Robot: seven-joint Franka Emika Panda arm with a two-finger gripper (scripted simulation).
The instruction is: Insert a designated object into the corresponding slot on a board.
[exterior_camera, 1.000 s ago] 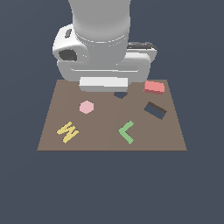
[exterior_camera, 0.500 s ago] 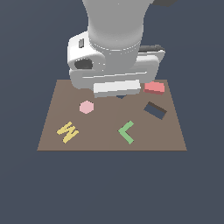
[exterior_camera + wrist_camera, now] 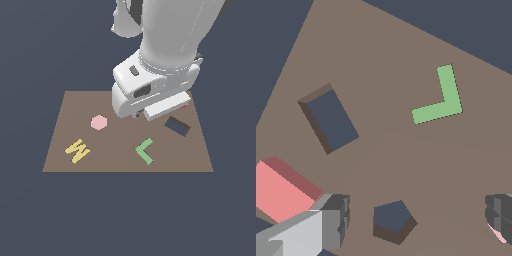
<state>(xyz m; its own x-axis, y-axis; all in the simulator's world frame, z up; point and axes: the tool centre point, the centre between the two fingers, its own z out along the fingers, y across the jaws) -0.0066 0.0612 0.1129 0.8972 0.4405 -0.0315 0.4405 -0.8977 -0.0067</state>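
The brown board (image 3: 125, 160) lies flat. The salmon-red block (image 3: 281, 192) rests on it by the board's edge, right beside one fingertip (image 3: 331, 220). In the exterior view only a sliver of the block (image 3: 186, 106) shows behind the hand. The tilted dark rectangular slot (image 3: 177, 126) (image 3: 331, 119) is empty. My gripper (image 3: 416, 220) is open and holds nothing. It hangs above the small polygonal hole (image 3: 393, 221), with the block outside the jaws. In the exterior view the gripper (image 3: 142, 112) sits low over the board's far right part.
A green L-shaped piece (image 3: 144, 150) (image 3: 438, 97), a pink hexagon (image 3: 99, 122) and a yellow W shape (image 3: 77, 150) lie on the board. A sliver of the pink hexagon (image 3: 499, 233) shows by the other finger.
The hand has swung toward the exterior view's right and turned, and now covers most of the red block. The pieces on the board have not moved.
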